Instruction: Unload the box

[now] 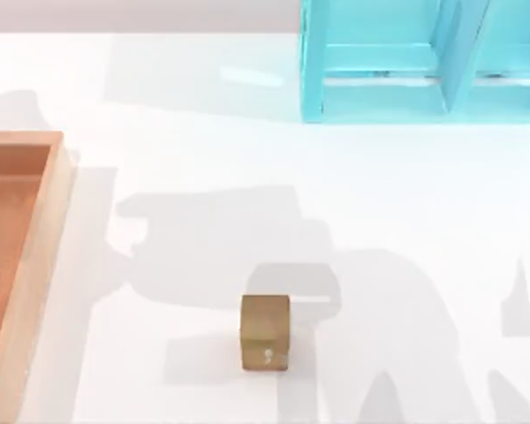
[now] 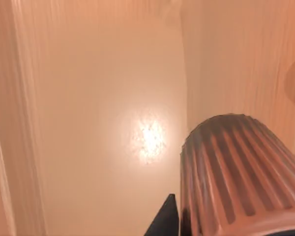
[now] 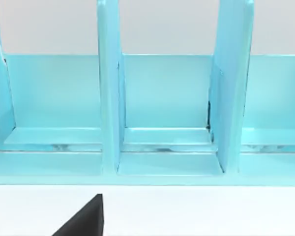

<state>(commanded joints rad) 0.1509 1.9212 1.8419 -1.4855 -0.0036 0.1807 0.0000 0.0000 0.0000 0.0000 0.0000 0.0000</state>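
Box (image 1: 18,265) left; wrist reveals ribbed cylinder (image 2: 241,172) inside.

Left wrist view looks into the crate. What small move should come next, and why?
Probably lift the ribbed cylinder held in the left end effector out of the box: it is not yet unloaded. The right end effector faces the turquoise shelf.
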